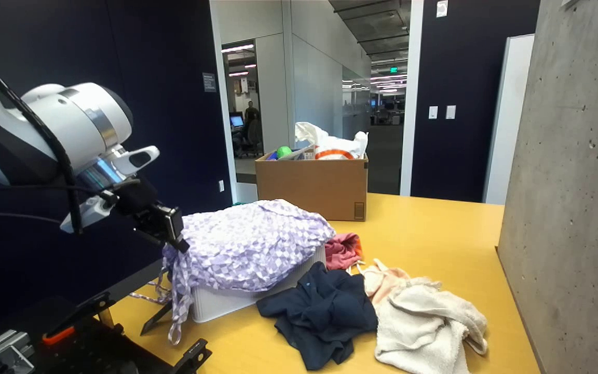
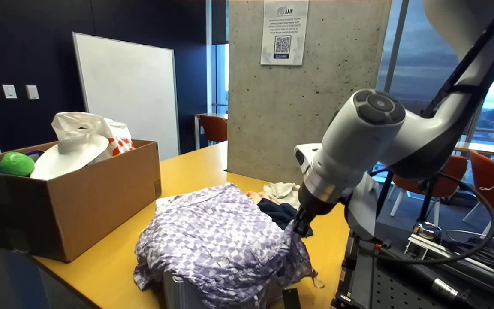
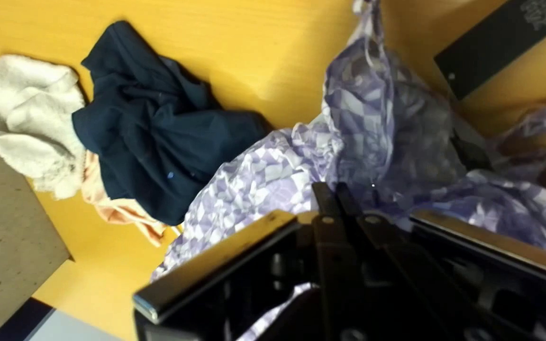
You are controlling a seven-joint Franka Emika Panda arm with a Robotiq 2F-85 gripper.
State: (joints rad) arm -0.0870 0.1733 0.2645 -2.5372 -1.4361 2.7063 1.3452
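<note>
- A black tool (image 3: 332, 187), its two fingers pressed together, pinches a fold of purple-and-white checked cloth (image 1: 257, 244).
- That one cloth drapes over one white ribbed bin (image 1: 216, 305) on the yellow worktop (image 1: 434, 223); thin straps dangle past the bin's end, below the tool.
- One dark tag (image 3: 500, 47) lies just beside the cloth, its pale lettering too blurred to read.
- Four more fabric pieces show along the bin's side: one navy garment (image 1: 320, 311), one cream cloth (image 1: 429, 322), one peach cloth (image 1: 382, 278) partly covered, and one red-pink bundle (image 1: 343, 251).
- The widest stretch of yellow surface runs between the cardboard box (image 1: 309, 189) and the concrete pillar (image 2: 251, 107); a narrower strip separates the cream cloth from the pillar's base.
- That single box stands by the worktop's edge, a gap away from the checked cloth, and holds one green round object (image 2: 15, 164), a white plate (image 2: 70, 156) and a white bag (image 1: 338, 143) with orange print.
- The pillar carries one poster (image 2: 284, 32) reading "BAIR" at the top and "SCAN ME" under a QR code; smaller lines are illegible.
- Farther off: one whiteboard (image 2: 131, 90), a pair of wall switches (image 2: 9, 91) and three orange chairs (image 2: 215, 128).
</note>
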